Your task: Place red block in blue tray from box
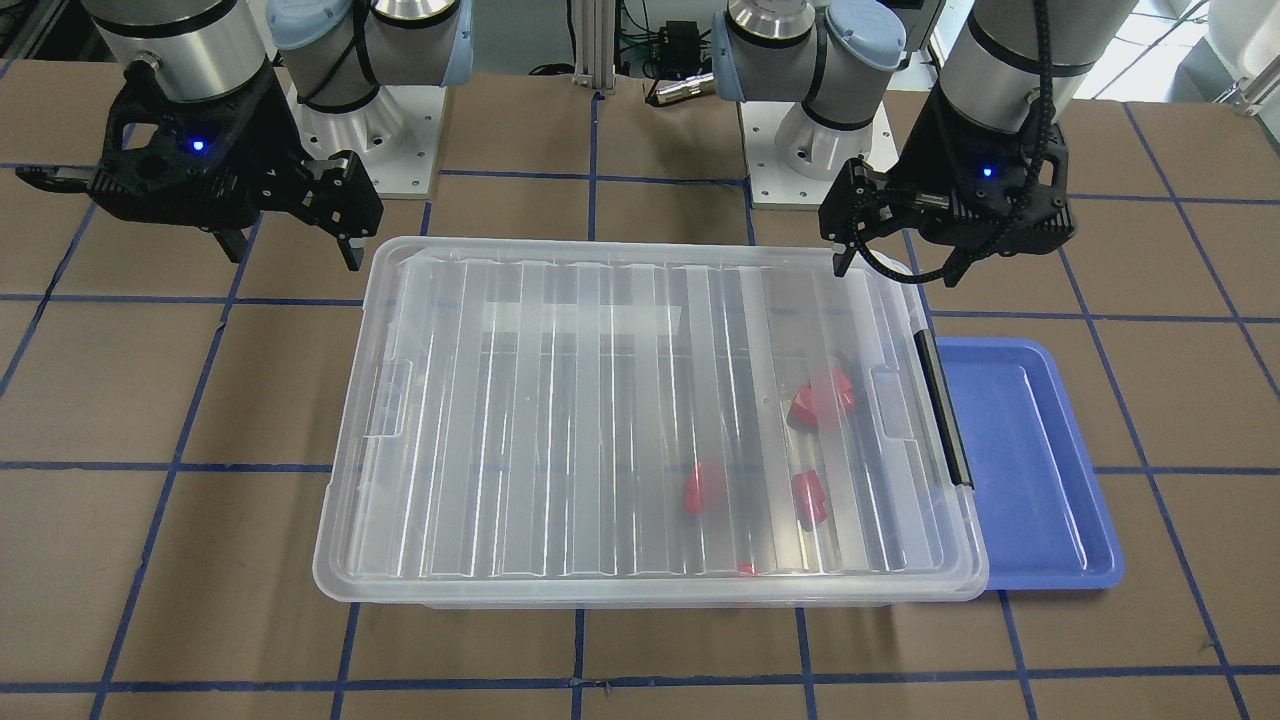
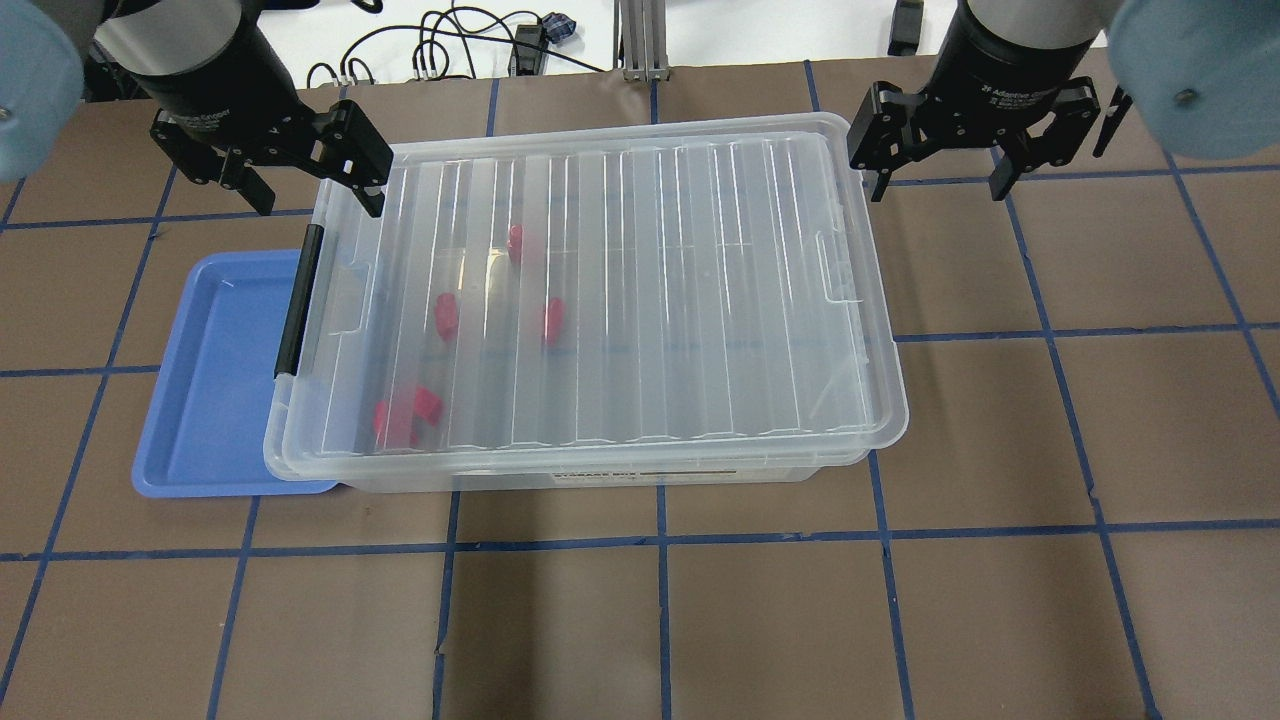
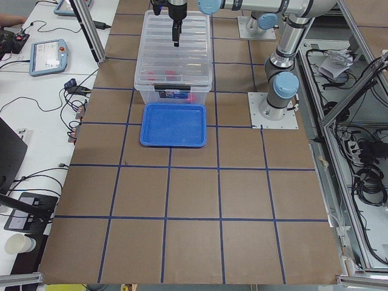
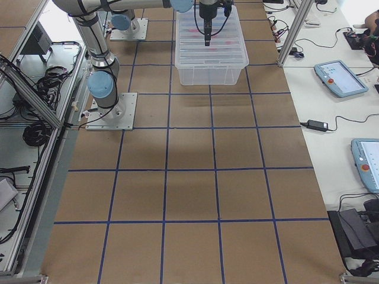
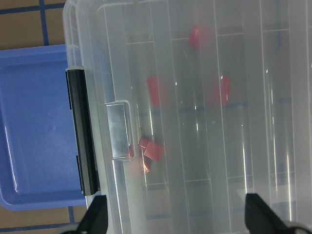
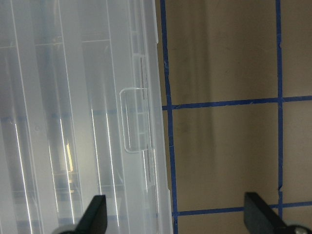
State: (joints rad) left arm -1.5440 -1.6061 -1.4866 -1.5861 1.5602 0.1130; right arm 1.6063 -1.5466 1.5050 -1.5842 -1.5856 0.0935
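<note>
Left gripper (image 2: 316,192) and right gripper (image 2: 938,185) hang wide open, empty, above the lidded box (image 2: 650,300) at its far corners; only the left wrist view shows the red blocks (image 5: 153,90) sharply, inside near the black latch bar (image 5: 83,131) at the overhead view's 9 o'clock end, blue tray (image 2: 215,400) just beyond, table (image 6: 229,146) at 3 o'clock.

Clear box (image 2: 480,478), ribbed lid (image 2: 650,300), black latch (image 2: 298,300). The blocks (image 2: 405,415) are red, the tray (image 2: 215,400) blue, the desk (image 2: 1000,620) brown with blue gridlines (image 2: 770,537).

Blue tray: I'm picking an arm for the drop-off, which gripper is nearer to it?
Left. The left gripper hovers at the latch-end corner of the box, close to the blue tray; the right gripper hangs past the box's opposite end.
</note>
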